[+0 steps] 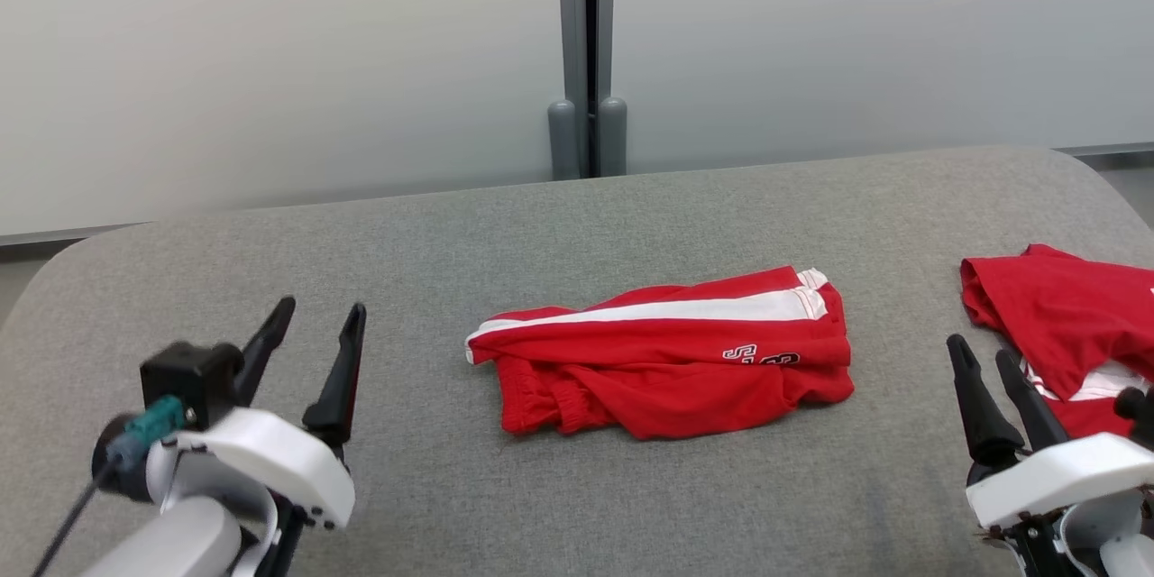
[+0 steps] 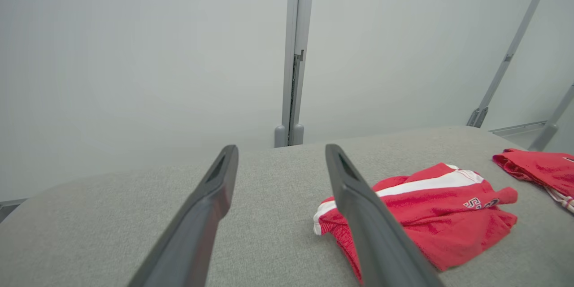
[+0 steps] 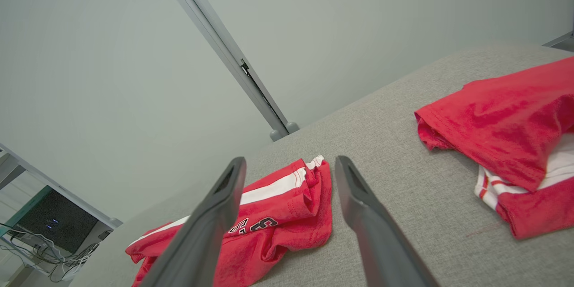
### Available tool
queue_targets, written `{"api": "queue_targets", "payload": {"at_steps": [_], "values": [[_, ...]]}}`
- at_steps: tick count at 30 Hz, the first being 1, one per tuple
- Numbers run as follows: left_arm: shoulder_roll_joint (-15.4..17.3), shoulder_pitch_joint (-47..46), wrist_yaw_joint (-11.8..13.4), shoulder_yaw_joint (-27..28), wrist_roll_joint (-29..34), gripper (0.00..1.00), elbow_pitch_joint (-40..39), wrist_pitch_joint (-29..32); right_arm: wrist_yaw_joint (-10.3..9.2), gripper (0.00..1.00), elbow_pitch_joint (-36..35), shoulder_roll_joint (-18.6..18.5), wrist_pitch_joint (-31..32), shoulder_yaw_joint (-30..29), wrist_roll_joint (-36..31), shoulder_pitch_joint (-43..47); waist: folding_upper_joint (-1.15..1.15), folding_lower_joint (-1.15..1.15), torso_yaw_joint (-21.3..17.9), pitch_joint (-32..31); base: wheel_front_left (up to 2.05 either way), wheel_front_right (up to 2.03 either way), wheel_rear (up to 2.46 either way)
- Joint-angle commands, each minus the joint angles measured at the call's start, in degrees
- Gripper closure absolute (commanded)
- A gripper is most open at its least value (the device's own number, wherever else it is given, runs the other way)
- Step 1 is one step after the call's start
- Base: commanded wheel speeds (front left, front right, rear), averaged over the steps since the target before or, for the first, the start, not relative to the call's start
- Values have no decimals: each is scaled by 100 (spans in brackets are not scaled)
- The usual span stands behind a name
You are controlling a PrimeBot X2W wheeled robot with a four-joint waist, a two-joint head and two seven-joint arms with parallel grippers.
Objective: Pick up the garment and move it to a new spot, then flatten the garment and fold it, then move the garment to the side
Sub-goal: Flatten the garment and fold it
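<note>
Left gripper (image 1: 322,306) is nearest, low and well to the left of the shorts (image 1: 667,370). My two dark fingers there stand apart with nothing between them. The tips are over bare grey table (image 1: 541,234), clear of the shorts. A teal plug (image 1: 160,422) sits at the wrist behind them.

Right gripper (image 1: 980,350) is low and to the right of the shorts, not touching them. The fingers are spread here too. From the head the gap looks narrow. From my right wrist it is plainly wide, and nothing is held.

Shorts:
- Red, with a white side stripe and dark-and-white lettering toward their right end.
- They lie on the table roughly midway between my two grippers.
- They are doubled over lengthwise into a rough band, with the stripe along the far edge and a white-edged end pointing left.
- The near edge is rumpled, with cloth bunched at the near left corner, so they are not flat.

Second garment (image 1: 1064,315):
- Red with white showing underneath.
- It lies to the right of the shorts, with a strip of bare table between the two.
- It is crumpled and runs off the right edge of the head view.
- It sits just beside my right fingers, on the side away from the shorts. From the wrist, a gap of table shows between fingers and cloth.

Behind the shorts, past the table's far edge, is a pale wall (image 1: 270,63). A grey post (image 1: 586,45) stands almost straight behind the shorts.
</note>
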Motion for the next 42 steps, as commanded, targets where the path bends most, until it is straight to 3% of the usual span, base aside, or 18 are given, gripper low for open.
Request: {"api": "queue_targets", "payload": {"at_steps": [1, 4, 7, 12, 13, 17, 30, 42], "values": [[-37, 204, 119, 113, 124, 0, -69, -41, 13, 0, -48, 1, -88, -44, -55, 90, 0, 0, 59, -51, 0, 0, 0], [-284, 918, 471, 792, 645, 0, -417, -79, 13, 0, -129, 29, -337, -163, -297, 388, 0, 0, 149, -107, 0, 0, 0], [-594, 1675, 559, 1349, 1192, 0, -649, -72, 13, 0, -166, 132, -467, -249, -515, 629, 0, 0, 244, -144, 0, 0, 0], [-1054, 2408, 306, 1895, 1907, 0, -705, -73, 13, 0, -97, 274, -523, -502, -843, 859, 0, 0, 343, -175, 0, 0, 0], [-1311, 2576, 79, 2179, 2182, 0, -733, -74, 13, 0, -15, 360, -429, -628, -991, 745, 0, 0, 381, -178, 0, 0, 0], [-1606, 2755, -235, 2471, 2441, 0, -706, -73, 13, 0, 424, 431, -89, -766, -1109, 356, 0, 0, 401, -133, 0, 0, 0], [-2079, 2486, -973, 2448, 2856, 0, -193, -74, 13, 0, 2996, 312, 1436, -683, -1180, -1833, 0, 0, 1033, 377, 0, 0, 0], [-2269, 2195, -1226, 2474, 2994, 0, 17, -74, 13, 0, 4460, 152, 1950, -679, -1003, -2755, 0, 0, 1452, 770, 0, 0, 0]]}}
